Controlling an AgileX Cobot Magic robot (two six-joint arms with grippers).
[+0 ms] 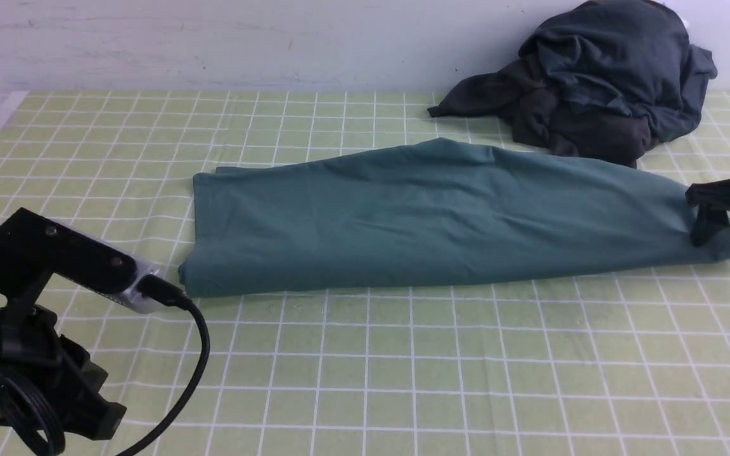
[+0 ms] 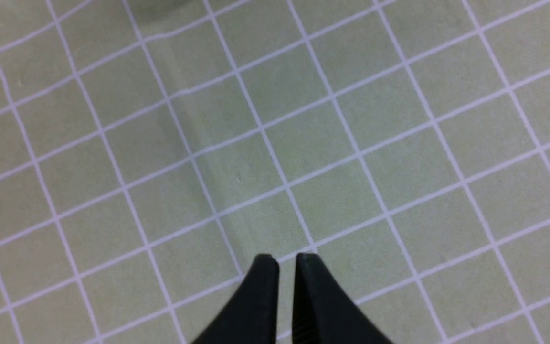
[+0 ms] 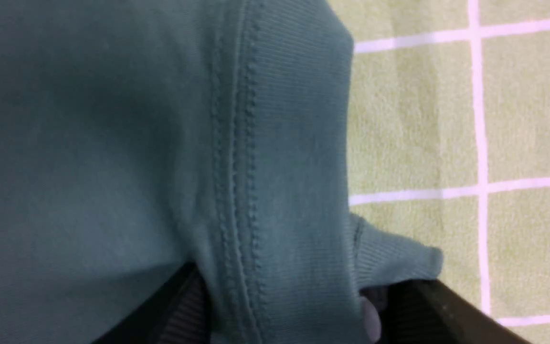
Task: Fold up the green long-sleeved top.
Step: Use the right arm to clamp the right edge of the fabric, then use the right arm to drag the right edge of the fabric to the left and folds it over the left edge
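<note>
Nearest: left gripper [image 2: 287, 260], well above the bare checked table [image 1: 403, 373] at the near left, fingers almost together with nothing between them, well clear of the cloth. The top [image 1: 428, 221] lies mid-table as a long band already doubled lengthwise, running from left of centre out to the right edge. The right gripper [image 1: 729, 235] is at its right end, fingers [image 3: 179, 310] spread wide either side of the ribbing [image 3: 294, 143], cloth between them but not pinched. Judged step: take this end and carry it over to the left end to halve the band. To do it well: push in past the seam so every layer sits between the pads, close firmly, lift only enough to clear the lower cloth, travel straight along the band and lay edge on edge. The left gripper could press down the far end so it does not slide. Risk: a small ribbed flap [image 3: 399, 263] pokes out near one finger and could slip the grip. Not readable: whether the ribbing is hem or cuff, how many layers lie there, where the sleeves are tucked. No neck label in sight. The right arm is cut off by the frame edge. Dark clothes [image 1: 599, 76] are heaped at the back right, just behind the band; contact cannot be told
</note>
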